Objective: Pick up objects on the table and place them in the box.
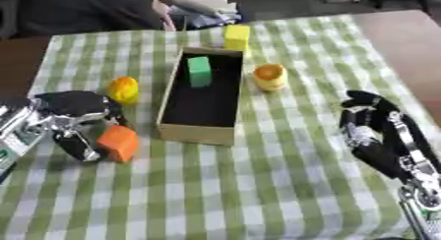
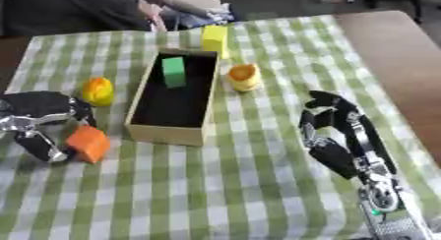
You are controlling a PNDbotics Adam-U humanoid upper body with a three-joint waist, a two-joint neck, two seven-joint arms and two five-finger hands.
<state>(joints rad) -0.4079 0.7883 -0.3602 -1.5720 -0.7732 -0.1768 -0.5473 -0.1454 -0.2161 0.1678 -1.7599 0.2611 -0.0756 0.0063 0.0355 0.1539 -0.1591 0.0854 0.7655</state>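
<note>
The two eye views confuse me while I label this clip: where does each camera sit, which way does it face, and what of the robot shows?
Left eye view: in the robot's head, looking down at the checked table; left hand at the orange block, right hand at lower right.
Right eye view: beside it, facing the same way, scene shifted slightly leftward; both hands show again.
Shared: the box holding a green block, with a yellow block behind it.

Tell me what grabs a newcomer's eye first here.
The left hand closed on an orange block at the near left of the checked cloth. Next, the dark open box mid-table with a green block standing inside. The right hand hangs empty at the near right.
</note>
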